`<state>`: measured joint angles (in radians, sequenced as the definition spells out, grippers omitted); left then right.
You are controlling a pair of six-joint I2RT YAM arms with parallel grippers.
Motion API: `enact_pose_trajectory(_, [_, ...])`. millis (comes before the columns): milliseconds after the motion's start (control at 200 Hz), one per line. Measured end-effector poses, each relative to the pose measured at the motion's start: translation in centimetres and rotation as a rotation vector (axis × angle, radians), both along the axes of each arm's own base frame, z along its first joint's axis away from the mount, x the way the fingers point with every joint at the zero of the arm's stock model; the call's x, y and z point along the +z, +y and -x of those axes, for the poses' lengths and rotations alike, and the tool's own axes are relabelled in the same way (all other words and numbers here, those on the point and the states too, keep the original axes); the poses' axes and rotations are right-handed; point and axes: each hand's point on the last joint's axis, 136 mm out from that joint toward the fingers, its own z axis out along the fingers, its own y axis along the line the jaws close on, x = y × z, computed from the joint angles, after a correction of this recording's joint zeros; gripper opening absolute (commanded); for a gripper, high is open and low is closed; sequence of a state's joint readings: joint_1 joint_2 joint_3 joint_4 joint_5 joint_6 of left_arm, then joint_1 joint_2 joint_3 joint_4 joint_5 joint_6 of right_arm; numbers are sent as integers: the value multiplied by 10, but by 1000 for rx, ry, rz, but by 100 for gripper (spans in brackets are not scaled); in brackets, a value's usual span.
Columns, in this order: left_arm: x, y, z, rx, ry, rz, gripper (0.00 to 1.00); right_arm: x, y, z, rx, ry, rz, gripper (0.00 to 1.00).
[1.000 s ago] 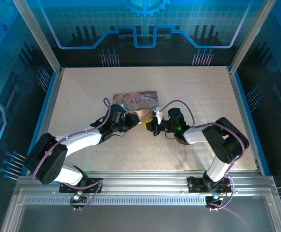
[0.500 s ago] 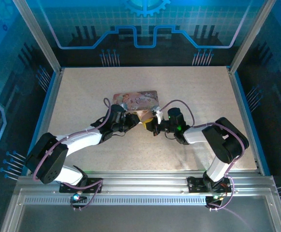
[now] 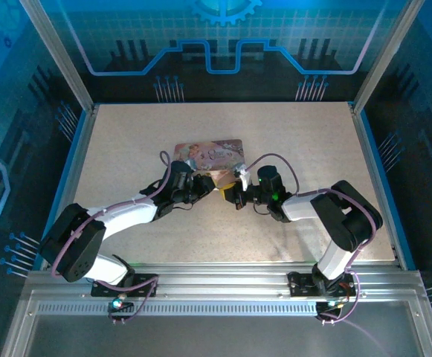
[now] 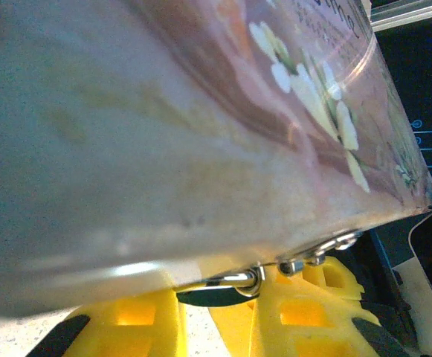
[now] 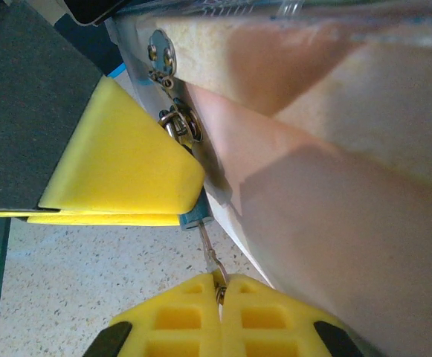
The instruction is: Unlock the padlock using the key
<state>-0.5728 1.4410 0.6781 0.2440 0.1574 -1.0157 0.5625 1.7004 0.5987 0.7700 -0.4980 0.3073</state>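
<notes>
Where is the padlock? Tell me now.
Right wrist view: the padlock hangs by the tin's latch, gripped in the left hand's yellow fingers, with the key running down into the right hand just below.

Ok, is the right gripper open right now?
No, the right gripper is shut, its yellow fingers pinching the thin silvery key that runs up to the bluish padlock.

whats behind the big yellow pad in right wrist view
The padlock: only its bluish end pokes out below, the key running into the right claw. The rest is covered.
</notes>
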Motion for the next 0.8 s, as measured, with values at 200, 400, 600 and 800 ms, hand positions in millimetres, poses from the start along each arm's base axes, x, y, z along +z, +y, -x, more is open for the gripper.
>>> enact_pose_trajectory(200, [-2,-1,1,-4,6,0,10,-2,-1,0,-4,-13,27,2])
enact_pose_trajectory(400, [0,-2,1,-10,6,10,10,-1,-3,-2,-23,-82,84,2])
enact_pose_trajectory(600, [-1,-2,1,-9,8,9,10,0,-3,-2,-11,-112,94,2])
enact_pose_trajectory(800, [-2,-2,3,-17,16,9,10,0,-2,4,26,-76,67,2])
